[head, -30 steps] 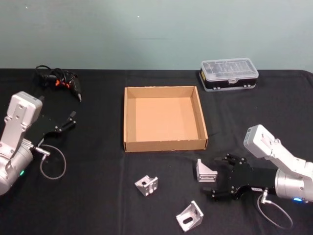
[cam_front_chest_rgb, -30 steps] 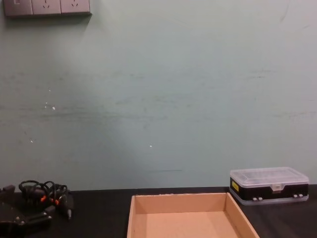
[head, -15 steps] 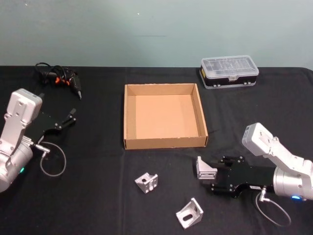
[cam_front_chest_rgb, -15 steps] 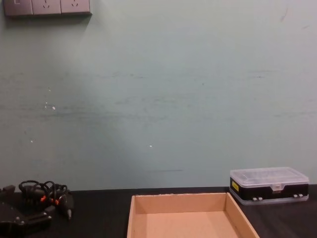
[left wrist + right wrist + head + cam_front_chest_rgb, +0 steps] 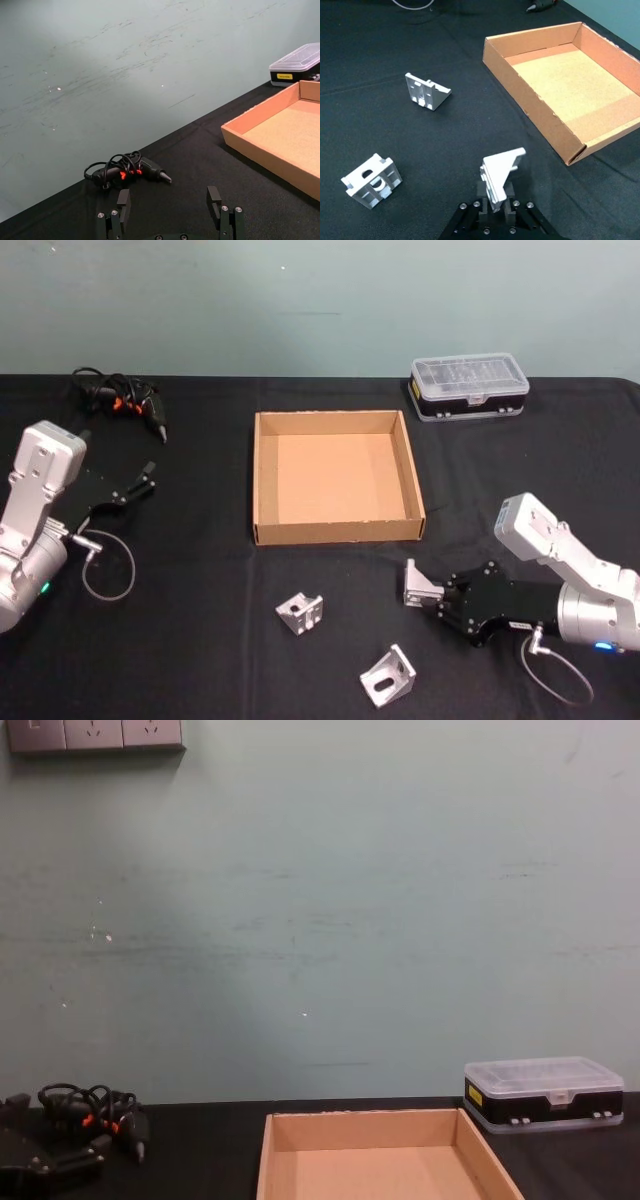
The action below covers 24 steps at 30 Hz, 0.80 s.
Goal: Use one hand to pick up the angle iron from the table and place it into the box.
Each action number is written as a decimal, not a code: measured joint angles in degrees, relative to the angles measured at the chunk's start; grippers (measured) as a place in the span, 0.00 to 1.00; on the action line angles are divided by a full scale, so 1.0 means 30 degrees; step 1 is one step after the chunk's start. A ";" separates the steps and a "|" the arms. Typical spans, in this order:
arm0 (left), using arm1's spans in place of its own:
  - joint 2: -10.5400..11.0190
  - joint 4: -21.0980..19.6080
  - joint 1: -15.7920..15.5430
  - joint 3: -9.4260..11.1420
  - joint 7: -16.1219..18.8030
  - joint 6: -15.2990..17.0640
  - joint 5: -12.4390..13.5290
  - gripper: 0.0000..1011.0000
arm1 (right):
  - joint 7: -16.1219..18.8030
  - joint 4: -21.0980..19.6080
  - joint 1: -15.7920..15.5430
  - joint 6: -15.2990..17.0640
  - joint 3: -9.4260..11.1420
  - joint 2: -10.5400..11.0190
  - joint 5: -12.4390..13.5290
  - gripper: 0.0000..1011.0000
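Pinching a silver metal angle iron (image 5: 419, 582) in its jaws, the black right gripper (image 5: 440, 592) is near the tan cardboard box (image 5: 340, 532); the left gripper (image 5: 169, 201) has its jaws spread.

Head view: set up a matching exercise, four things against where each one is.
Things:
1. box
2. plastic case
3. black cable bundle
4. angle iron nearest the box

Places:
A. back left of the table
B. between the fingers of the right claw
C. middle of the table
D. back right of the table

Pairs: 1-C, 2-D, 3-A, 4-B.

The left claw hangs open at the table's left side.
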 joint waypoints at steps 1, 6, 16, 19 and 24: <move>0.0000 0.0001 0.0000 0.0000 0.0000 0.0001 0.0000 0.99 | 0.0000 -0.0003 -0.0007 0.0000 -0.0002 0.0000 0.0004 0.20; 0.0000 0.0000 0.0000 -0.0001 0.0000 0.0000 0.0000 0.99 | -0.0008 -0.0054 -0.0066 -0.0021 0.0019 0.0016 0.0080 0.06; 0.0000 -0.0001 -0.0001 -0.0001 0.0000 0.0001 0.0000 0.99 | -0.0042 -0.0512 -0.0428 -0.0152 0.0271 0.0162 0.0527 0.06; 0.0000 0.0000 -0.0001 0.0000 0.0000 0.0000 0.0000 0.99 | -0.0087 -0.0913 -0.0668 -0.0226 0.0468 0.0309 0.0793 0.06; 0.0000 0.0000 0.0000 -0.0001 0.0000 0.0000 0.0000 0.99 | -0.0541 -0.2012 -0.1382 -0.0384 0.1147 0.0576 0.1571 0.06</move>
